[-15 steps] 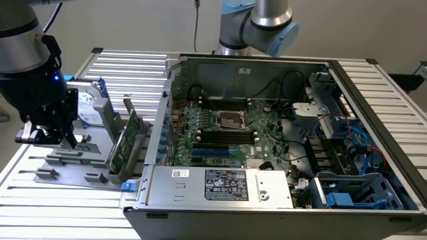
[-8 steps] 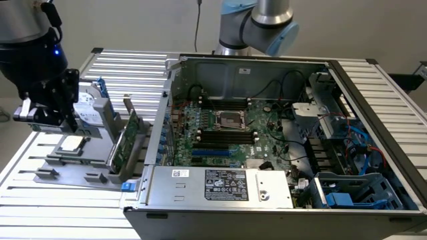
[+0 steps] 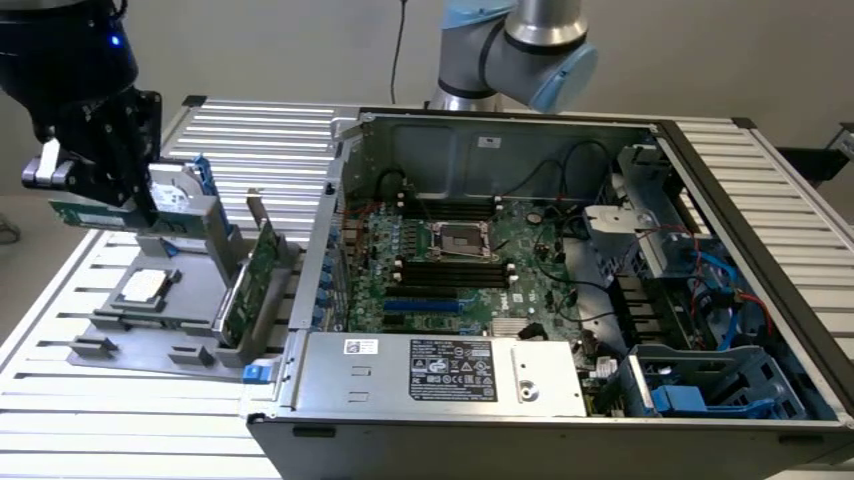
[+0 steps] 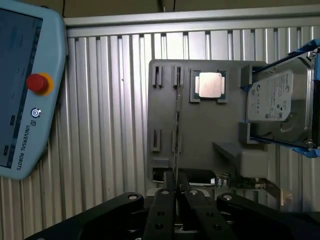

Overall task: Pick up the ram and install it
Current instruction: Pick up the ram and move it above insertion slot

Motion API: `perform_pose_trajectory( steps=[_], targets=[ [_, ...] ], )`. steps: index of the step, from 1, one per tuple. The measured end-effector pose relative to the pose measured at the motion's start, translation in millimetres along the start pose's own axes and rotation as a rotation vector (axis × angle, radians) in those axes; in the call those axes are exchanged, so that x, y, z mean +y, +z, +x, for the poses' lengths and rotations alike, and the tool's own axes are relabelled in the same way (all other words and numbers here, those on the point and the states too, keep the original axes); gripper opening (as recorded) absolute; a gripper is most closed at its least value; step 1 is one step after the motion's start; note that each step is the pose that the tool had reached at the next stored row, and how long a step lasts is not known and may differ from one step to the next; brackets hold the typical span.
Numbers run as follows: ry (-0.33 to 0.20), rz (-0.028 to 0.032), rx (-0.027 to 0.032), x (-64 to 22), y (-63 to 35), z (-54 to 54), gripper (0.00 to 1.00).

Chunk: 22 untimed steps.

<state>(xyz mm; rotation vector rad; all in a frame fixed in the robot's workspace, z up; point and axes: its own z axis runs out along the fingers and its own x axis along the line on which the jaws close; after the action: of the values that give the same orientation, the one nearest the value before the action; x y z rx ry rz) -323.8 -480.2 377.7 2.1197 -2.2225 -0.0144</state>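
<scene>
Hard drive (image 4: 275, 102) and processor (image 4: 209, 84) rest on grey tray (image 4: 210, 127).

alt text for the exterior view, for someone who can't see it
The gripper holds the ram above a grey tray at the exterior view's left. An open computer case with its motherboard lies at the exterior view's right.

The teach pendant (image 4: 30, 100) bears the words UNIVERSAL ROBOTS along its rim.

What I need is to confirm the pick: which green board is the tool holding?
The long narrow stick, clamped in the tool above the gray holder. The wider green card stands upright in that holder, untouched.
</scene>
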Motion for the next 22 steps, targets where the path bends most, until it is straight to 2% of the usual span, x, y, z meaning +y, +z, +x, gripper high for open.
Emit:
perform_pose_trajectory(
  steps=[7, 13, 22],
  targets=[
    [-0.001, 0.0001, 0.0004, -11.9, -29.0, -3.0, 0.14],
    [-0.001, -0.0003, 0.0004, -38.4, -38.2, -3.9, 0.14],
    [-0.003, -0.0037, 0.0007, -79.1, -44.4, -5.7, 0.14]
  ],
)
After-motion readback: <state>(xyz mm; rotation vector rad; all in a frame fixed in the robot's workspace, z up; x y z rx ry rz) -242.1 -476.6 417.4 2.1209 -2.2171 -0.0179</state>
